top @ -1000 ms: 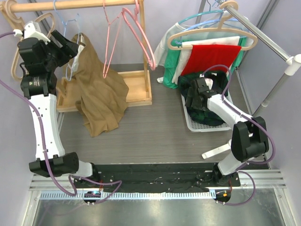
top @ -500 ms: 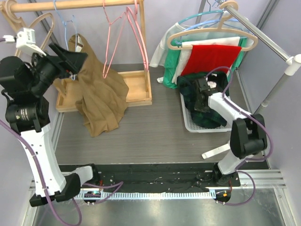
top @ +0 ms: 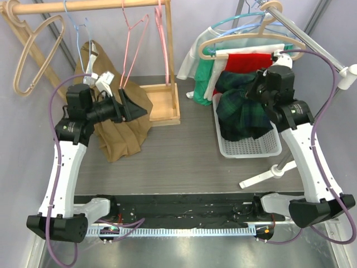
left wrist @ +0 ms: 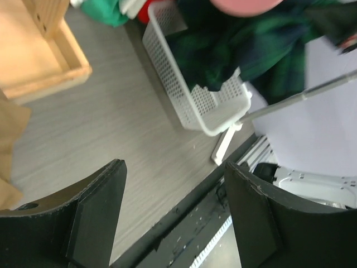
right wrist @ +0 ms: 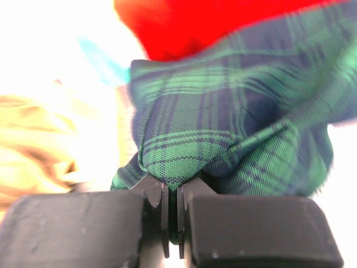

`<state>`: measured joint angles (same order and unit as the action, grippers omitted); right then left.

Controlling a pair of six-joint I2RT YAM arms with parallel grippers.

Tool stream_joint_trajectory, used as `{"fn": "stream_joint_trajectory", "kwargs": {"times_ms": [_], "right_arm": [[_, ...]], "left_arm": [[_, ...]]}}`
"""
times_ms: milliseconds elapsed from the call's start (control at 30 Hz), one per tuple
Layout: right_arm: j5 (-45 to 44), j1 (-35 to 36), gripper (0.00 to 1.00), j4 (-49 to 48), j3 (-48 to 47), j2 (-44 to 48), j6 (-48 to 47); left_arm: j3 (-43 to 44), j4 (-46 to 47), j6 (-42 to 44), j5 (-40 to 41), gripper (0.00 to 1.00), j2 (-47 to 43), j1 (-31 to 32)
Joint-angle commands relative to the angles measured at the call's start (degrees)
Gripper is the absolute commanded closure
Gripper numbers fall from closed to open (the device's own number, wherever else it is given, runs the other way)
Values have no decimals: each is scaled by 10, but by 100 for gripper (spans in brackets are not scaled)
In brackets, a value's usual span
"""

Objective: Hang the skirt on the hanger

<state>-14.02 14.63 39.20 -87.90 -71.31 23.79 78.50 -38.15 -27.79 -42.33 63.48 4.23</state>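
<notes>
Right tool (right wrist: 172, 192) is gripping one plaid skirt (top: 242, 111), trailing into one white basket (top: 251, 152); left tool (left wrist: 174, 167) is gaping open.

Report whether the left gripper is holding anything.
No, the left gripper stands open, with only the bare grey table showing between its jaws.

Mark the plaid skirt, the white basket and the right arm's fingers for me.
plaid skirt (top: 240, 114): top view, middle of hanging cloth.
white basket (top: 254, 149): top view, near wall.
right fingers (right wrist: 72, 234): right wrist view, one finger's body.
</notes>
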Motion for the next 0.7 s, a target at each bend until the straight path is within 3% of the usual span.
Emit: {"fn": "stream_joint_trajectory", "kwargs": {"times_ms": [0,267,533,667], "right_arm": [[157,0,99,-87,-69,27,-54],[401,1,99,-187,-104,42,-22],[621,0,99,-433,-119,51,96],[667,0,99,-532,-139,38,164]], "left_arm": [[-49,36,20,17,26,-40,22],[-139,91,13,93,26,-42,41],[-165,127,-9,117,25,-30,46],[-165,129,-14,131,25,-26,47]]}}
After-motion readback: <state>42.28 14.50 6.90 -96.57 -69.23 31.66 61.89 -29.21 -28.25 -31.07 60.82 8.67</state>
